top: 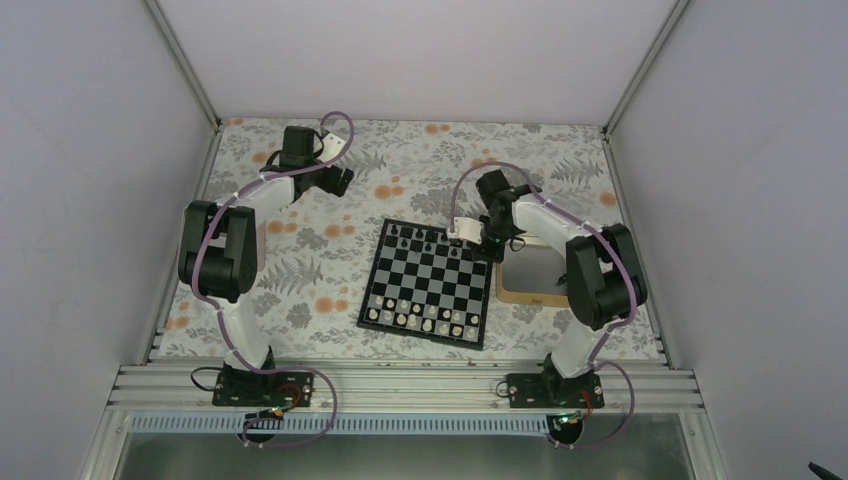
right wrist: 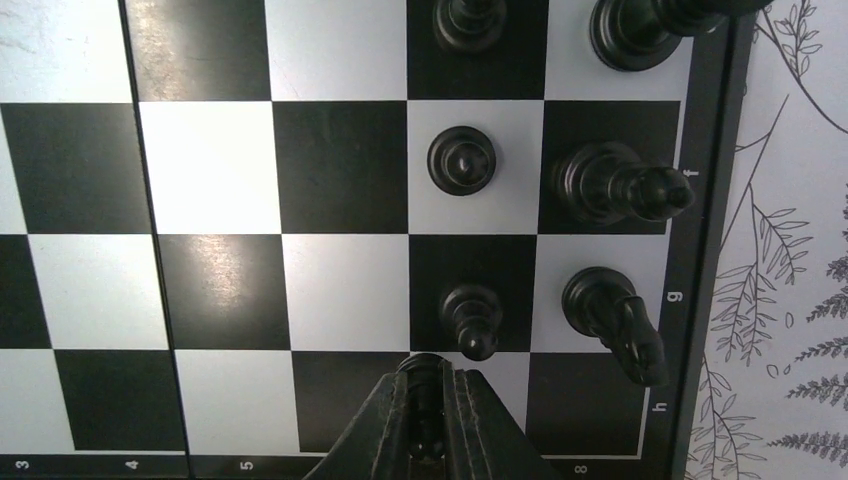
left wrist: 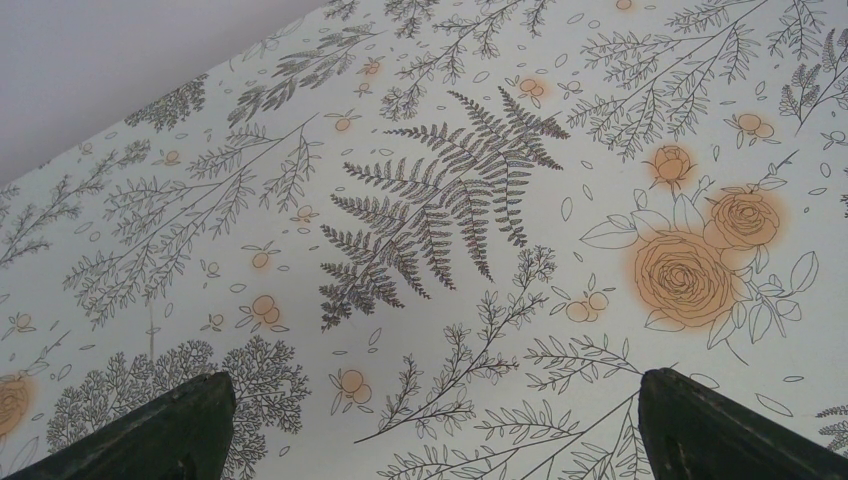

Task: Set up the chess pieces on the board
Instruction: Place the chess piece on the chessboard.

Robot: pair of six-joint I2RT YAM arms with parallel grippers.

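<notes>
The chequered board (top: pixel 427 285) lies mid-table, with black chessmen (top: pixel 420 238) along its far edge. My right gripper (top: pixel 478 243) hovers over the board's far right corner. In the right wrist view it (right wrist: pixel 427 385) is shut on a small black pawn (right wrist: pixel 426 362), held just above the squares near the h row. Three black pawns (right wrist: pixel 462 160) (right wrist: pixel 470 318) stand on the board ahead of it, with a bishop (right wrist: pixel 620 185) and a knight (right wrist: pixel 615 320) on the edge row. My left gripper (top: pixel 340 180) is open and empty over the flowered cloth (left wrist: pixel 430 440), far from the board.
White chessmen (top: pixel 420 318) line the board's near edge. A tan-rimmed tray (top: pixel 530 293) sits right of the board, under my right arm. The flowered tablecloth (left wrist: pixel 450 200) covers the table. Enclosure walls stand on the left, right and back.
</notes>
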